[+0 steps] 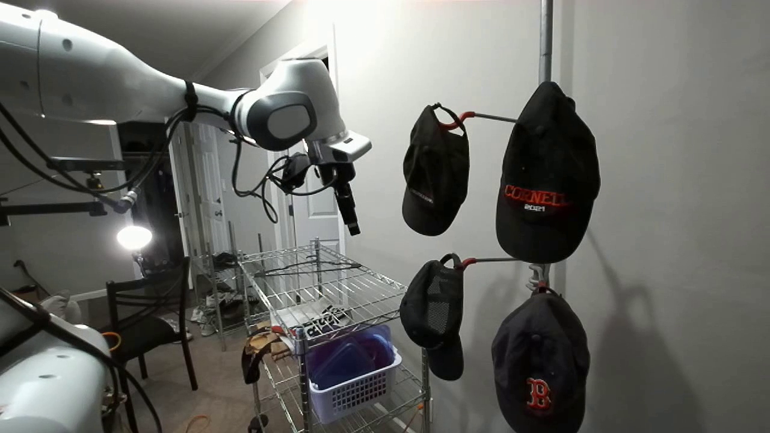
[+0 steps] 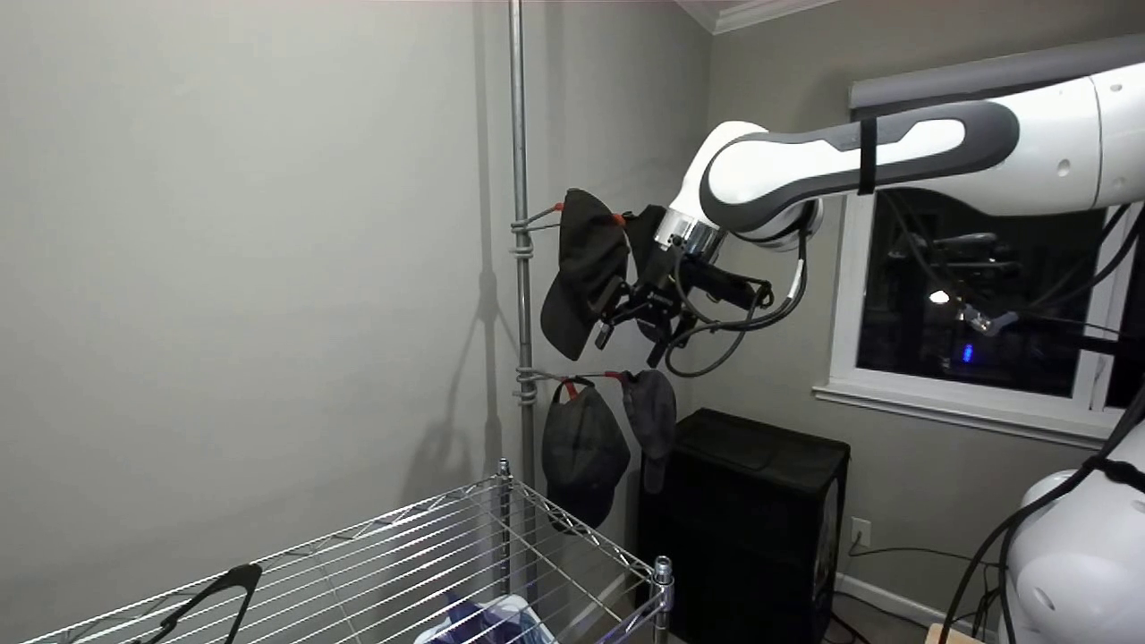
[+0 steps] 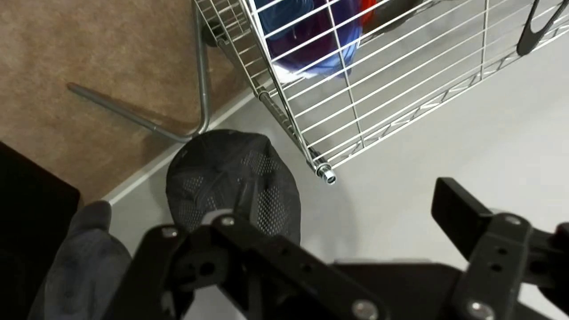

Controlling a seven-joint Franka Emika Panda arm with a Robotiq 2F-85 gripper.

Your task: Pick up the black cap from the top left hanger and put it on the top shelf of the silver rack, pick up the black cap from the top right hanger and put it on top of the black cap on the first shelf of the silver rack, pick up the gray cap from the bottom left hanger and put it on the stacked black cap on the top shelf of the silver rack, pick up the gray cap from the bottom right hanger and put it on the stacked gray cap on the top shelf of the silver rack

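Tool (image 3: 344, 195) gaped wide in the wrist view. From it in an exterior view, black cap (image 1: 436, 174) hung at 2 o'clock, Cornell cap (image 1: 546, 171) before 3, B cap (image 1: 537, 361) at 4, mesh cap (image 1: 430, 316) before 5 (all on hangers (image 1: 493, 260)); rack (image 1: 302, 373) stood around 7.

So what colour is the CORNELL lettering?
The lettering is orange-red, clearest in an exterior view.

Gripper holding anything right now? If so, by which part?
Nothing is held. The gripper stands open; in the wrist view, wall shows in the gap between its fingers.
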